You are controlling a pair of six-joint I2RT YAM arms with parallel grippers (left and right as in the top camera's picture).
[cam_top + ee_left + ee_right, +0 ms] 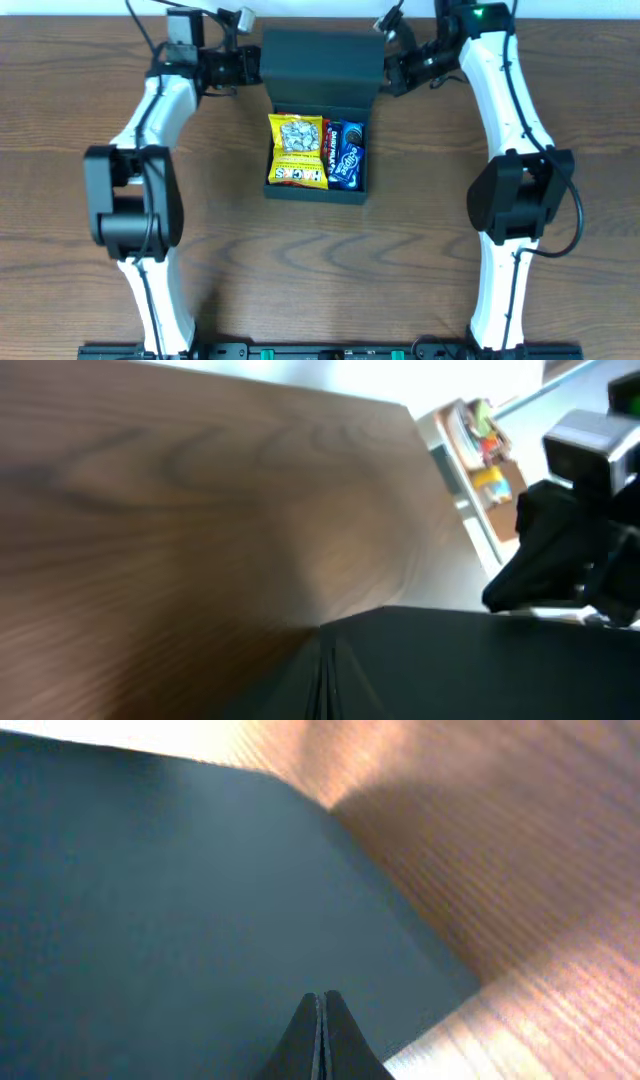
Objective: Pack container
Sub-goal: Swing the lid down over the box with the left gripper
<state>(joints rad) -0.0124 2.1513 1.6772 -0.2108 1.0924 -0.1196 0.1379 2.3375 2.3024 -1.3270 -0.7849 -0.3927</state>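
Observation:
The dark green container [318, 193] sits open at mid-table, its flap lid [322, 62] raised at the back. Inside lie a yellow snack packet [297, 150], a blue packet [348, 155] and a red one [327, 140] between them. My left gripper [254, 66] is against the lid's left edge and my right gripper [389, 74] against its right edge. In the left wrist view the shut fingers [325, 680] meet the lid [480, 660] at its corner. The right wrist view has the shut gripper [321, 998] lying over the lid's flat face [150, 900], with nothing between the fingers.
The wooden table [230, 250] surrounds the box. Both arm bases stand at the front left [130, 200] and front right [515, 200]. The right arm [570, 550] appears in the left wrist view, beyond the lid. Shelving with coloured items [480, 450] lies past the table's edge.

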